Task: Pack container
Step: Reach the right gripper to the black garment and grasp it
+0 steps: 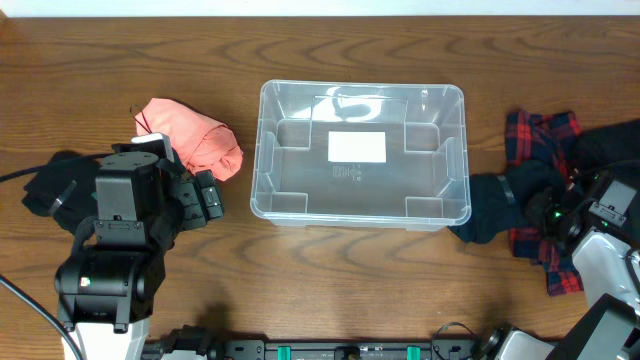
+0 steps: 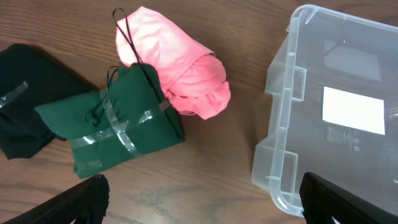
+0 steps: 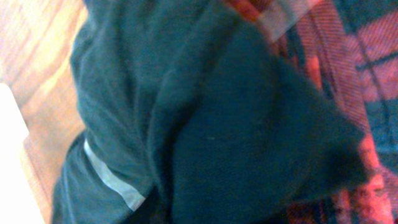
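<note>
Wooden table (image 1: 350, 280) with the empty clear container (image 1: 300, 165) at its centre; left gripper (image 2: 205, 196) spread open near a green bundle (image 2: 118, 124); right gripper (image 1: 542, 203), nearly closed, whether still closing impossible to tell, should pinch the navy bundle (image 1: 485, 208) squarely.

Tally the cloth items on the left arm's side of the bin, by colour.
Pink bundle: 1
Green bundle: 1
Black cloth: 1
Total: 3, all lying outside the bin

Pink bundle (image 2: 177, 68), dark green bundle (image 2: 124, 118), navy bundle (image 1: 487, 208) — red-and-navy plaid cloth (image 1: 540, 132), clear container (image 1: 290, 160)
</note>
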Controlling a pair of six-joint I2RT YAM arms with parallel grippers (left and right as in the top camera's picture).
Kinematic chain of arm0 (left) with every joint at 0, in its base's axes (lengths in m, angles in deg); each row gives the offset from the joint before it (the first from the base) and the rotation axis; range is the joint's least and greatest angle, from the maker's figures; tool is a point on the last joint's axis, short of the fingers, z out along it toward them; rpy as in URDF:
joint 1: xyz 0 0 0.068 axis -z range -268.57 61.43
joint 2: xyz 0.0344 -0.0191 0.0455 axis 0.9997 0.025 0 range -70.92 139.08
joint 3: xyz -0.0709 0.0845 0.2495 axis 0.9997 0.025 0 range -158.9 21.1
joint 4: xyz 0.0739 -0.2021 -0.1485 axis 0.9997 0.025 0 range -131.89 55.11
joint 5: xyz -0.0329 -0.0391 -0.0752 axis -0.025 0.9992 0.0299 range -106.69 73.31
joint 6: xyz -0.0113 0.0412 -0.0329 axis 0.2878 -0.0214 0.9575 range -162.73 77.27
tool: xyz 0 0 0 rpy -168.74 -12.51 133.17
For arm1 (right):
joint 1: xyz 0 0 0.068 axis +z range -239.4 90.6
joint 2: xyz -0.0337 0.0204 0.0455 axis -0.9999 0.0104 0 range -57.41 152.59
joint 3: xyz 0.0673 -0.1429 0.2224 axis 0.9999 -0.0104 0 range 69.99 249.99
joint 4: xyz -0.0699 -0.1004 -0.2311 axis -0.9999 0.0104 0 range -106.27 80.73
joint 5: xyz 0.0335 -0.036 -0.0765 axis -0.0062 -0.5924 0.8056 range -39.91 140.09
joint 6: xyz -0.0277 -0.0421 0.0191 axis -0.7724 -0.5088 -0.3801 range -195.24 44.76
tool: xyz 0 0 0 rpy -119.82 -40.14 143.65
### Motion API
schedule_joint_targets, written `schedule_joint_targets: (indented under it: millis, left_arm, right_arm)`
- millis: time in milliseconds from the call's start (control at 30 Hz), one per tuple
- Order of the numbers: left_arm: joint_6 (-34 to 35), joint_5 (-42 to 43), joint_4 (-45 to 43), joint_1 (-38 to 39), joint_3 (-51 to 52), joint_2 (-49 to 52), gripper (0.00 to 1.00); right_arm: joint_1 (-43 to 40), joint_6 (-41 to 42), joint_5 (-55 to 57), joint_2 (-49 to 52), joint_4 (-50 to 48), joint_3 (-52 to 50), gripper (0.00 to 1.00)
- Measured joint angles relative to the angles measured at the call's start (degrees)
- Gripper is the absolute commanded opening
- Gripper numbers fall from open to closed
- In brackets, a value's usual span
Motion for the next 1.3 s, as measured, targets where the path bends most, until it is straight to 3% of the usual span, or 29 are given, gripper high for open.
schedule_joint_targets:
  millis: [300,767,1067,1300]
  left_arm:
    - [0.0,0.0,0.0,0.0,0.0,0.0,0.98]
    - [0.0,0.0,0.0,0.0,0.0,0.0,0.98]
    - [0.0,0.0,0.0,0.0,0.0,0.0,0.98]
    - [0.0,0.0,0.0,0.0,0.0,0.0,0.98]
  right_arm:
    - [0.0,0.6,-0.2,-1.0,-0.4,0.0,0.01]
    - [0.0,0.0,0.3,-15.5,-0.1,0.0,0.02]
    - [0.0,-0.8,0.3,-15.6,3.1,0.0,0.33]
    - [0.0,-1.3,0.3,-15.6,3.1,0.0,0.34]
